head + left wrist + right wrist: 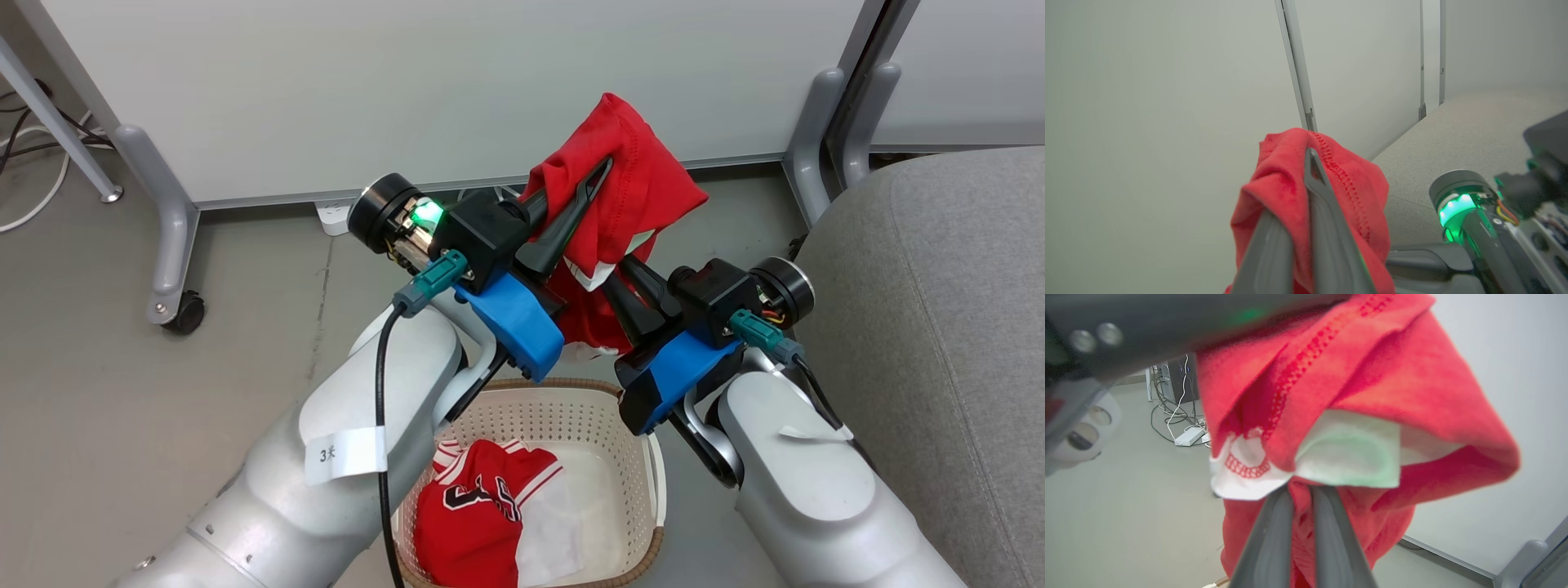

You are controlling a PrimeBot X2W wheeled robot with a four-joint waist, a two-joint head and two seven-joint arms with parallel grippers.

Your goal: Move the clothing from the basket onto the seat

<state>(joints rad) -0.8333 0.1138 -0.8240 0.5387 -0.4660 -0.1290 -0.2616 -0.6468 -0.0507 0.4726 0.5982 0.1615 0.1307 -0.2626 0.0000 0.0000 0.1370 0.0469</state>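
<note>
Head view: left hand (589, 189) was clamped shut on soft red jersey with white trim (649, 192), lifted above cream perforated plastic basket with brown woven rim (571, 387). Right hand (624, 283) was shut on same jersey's lower fold. Second red jersey with black-and-white numerals (478, 510) lay in basket. Large grey felt seat (939, 327) stood at right.

Left wrist view: fingers pinched red cloth, seat beyond.

Right wrist view: fingers were closed into red-and-white fold.

Step judged: passing first jersey from left hand to right. Next move: open left hand, keep right hand shut on jersey.

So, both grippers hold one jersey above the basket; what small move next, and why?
Probably open the left gripper, leaving the jersey in the right one. The left gripper and right gripper are both shut on it, it hangs above the basket, and the seat lies to the robot's right.
</note>
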